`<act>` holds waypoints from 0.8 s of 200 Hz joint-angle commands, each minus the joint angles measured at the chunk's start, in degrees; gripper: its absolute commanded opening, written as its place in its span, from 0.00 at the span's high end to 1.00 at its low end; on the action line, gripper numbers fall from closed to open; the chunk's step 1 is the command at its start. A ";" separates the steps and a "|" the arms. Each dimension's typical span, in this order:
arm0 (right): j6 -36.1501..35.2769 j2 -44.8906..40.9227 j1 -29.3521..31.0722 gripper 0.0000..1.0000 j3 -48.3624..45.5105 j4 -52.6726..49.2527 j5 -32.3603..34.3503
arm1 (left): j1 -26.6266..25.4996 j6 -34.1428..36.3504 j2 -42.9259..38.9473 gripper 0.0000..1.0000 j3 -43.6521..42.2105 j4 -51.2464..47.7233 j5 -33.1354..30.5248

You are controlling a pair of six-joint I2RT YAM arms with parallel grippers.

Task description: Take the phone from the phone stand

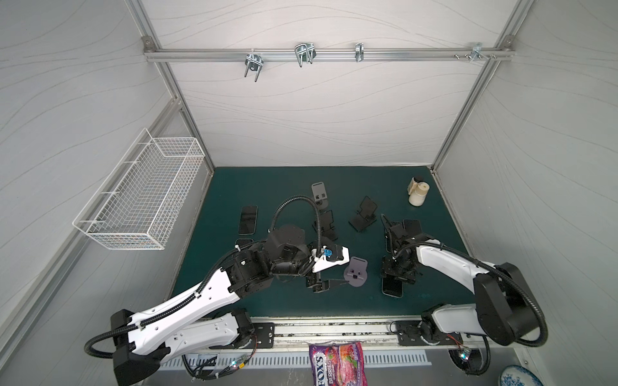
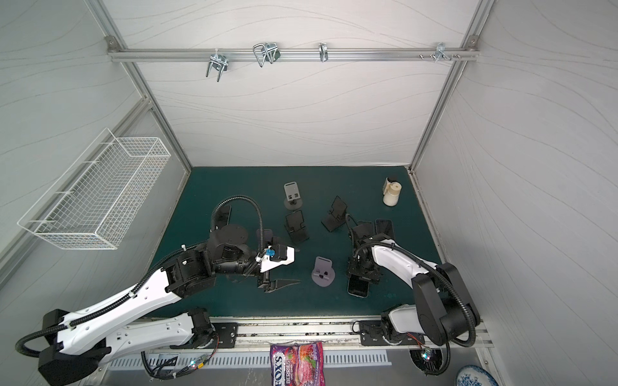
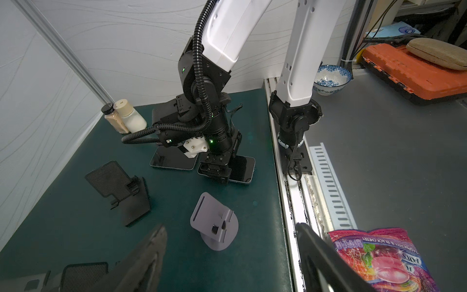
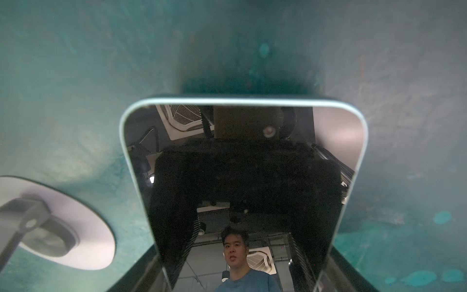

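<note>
candy bag (image 1: 337,364): closest thing, sitting off the near edge of the green mat (image 1: 267,187), roughly in the middle
phone (image 1: 393,288): near right, flat and screen up, down at mat level, well off any stand
right gripper (image 1: 396,277): pointing straight down, fingers squeezed onto the phone's long sides
left gripper (image 1: 337,284): near middle, fingers partway apart, holding nothing
grey stand (image 1: 356,272): just right of the left gripper's tips, left of the phone
black stand (image 1: 364,214): farther back, middle-right
bottles (image 1: 418,194): far right corner
</note>
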 commanded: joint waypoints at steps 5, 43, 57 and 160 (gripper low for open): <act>0.77 1.77 0.41 0.30 0.11 -0.23 0.97 | -0.30 -0.69 -1.99 0.19 -0.65 0.00 -0.74; 0.67 1.91 0.41 0.25 0.61 -0.85 1.61 | -0.25 0.08 -2.89 0.18 -1.22 -0.94 -1.58; 0.62 1.93 0.41 0.24 0.73 -1.05 1.66 | -0.29 0.54 -2.65 0.18 -1.20 -1.20 -1.71; 0.37 2.39 0.54 0.15 1.33 -1.40 2.18 | -0.27 1.02 -2.79 0.18 -0.78 -2.10 -2.38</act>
